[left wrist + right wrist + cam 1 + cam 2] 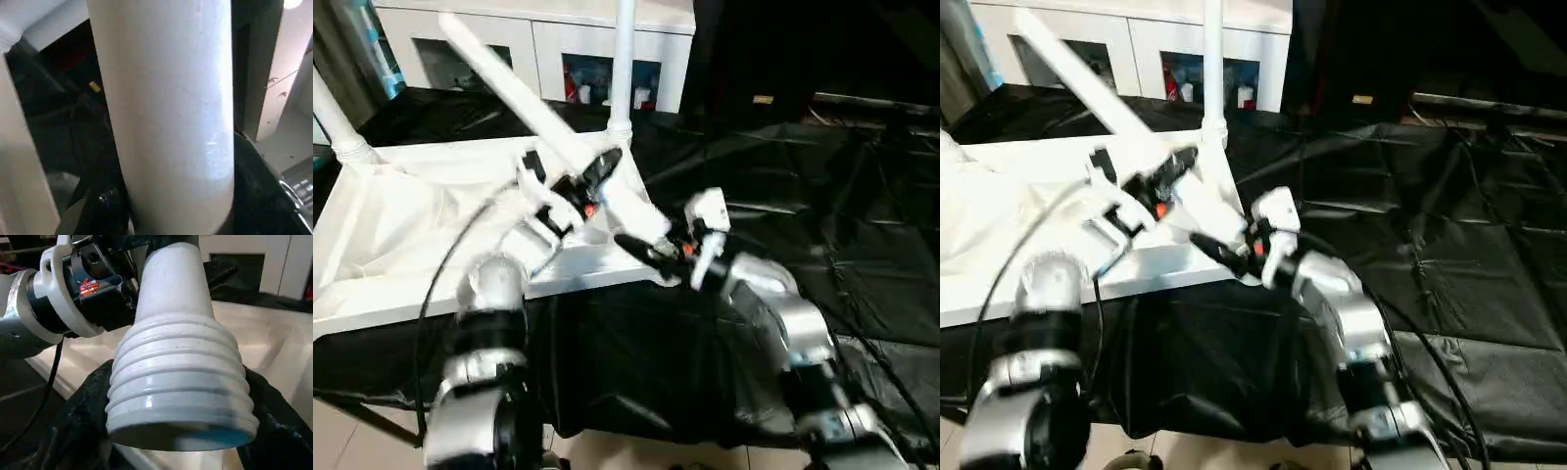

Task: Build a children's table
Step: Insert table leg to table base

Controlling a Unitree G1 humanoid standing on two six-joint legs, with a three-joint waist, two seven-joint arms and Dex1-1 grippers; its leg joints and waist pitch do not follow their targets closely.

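Your left pincer point(570, 183) and right pincer point(651, 245) both clamp one loose white leg point(524, 98), tilted above the upturned tabletop point(401, 225) lying on the black surface point(822, 186).

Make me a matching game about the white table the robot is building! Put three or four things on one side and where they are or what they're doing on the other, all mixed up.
Things:
1. loose leg
2. far corner leg
3. tabletop
4. cabinet

Places or states:
A. stands upright in its socket
B. lies upside down on the black cover
C. slanted, held by both grippers
D. stands behind the work table

The left gripper holds the loose leg higher up; the right gripper holds it near the threaded end.

Pairs: 1-C, 2-A, 3-B, 4-D
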